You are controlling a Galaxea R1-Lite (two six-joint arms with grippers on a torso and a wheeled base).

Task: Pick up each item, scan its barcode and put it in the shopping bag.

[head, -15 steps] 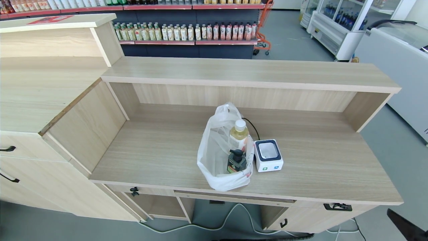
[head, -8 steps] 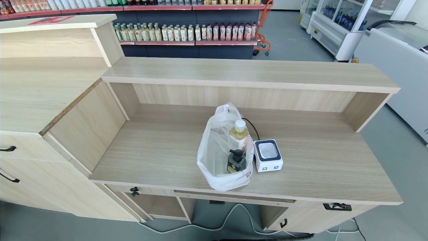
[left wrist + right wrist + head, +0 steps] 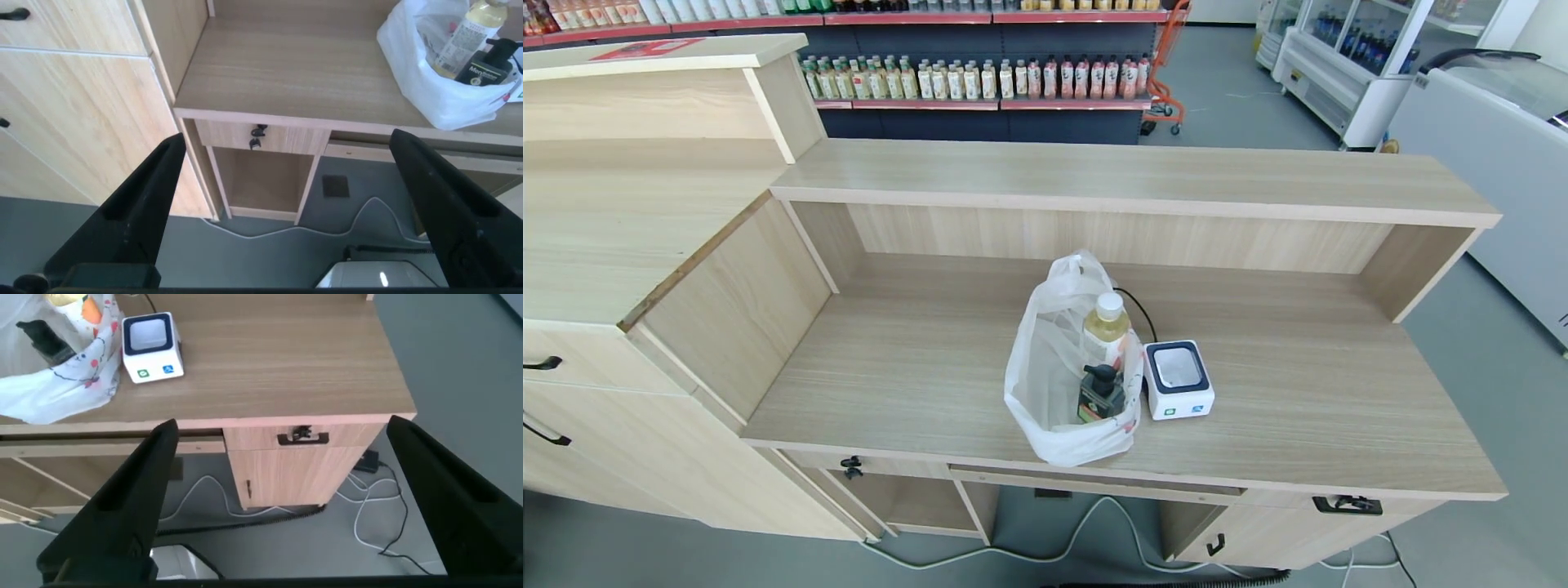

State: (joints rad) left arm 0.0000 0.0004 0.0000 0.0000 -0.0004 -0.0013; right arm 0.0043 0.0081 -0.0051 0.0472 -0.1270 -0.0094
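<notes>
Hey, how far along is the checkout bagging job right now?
Done: the yellow drink bottle with a white cap and the dark pump bottle stand inside the white plastic shopping bag, beside the white cube scanner on the wooden counter. In hand: nothing; the left claw and right claw hang open, low in front of the counter. Left: apparently nothing, so it looks finished.

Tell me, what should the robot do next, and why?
Probably tuck both arms away and stop. The drink bottle and the black pump bottle both stand in the shopping bag beside the scanner, so the items in view look bagged. The left gripper and right gripper hang open, holding nothing, in front of the counter.
</notes>
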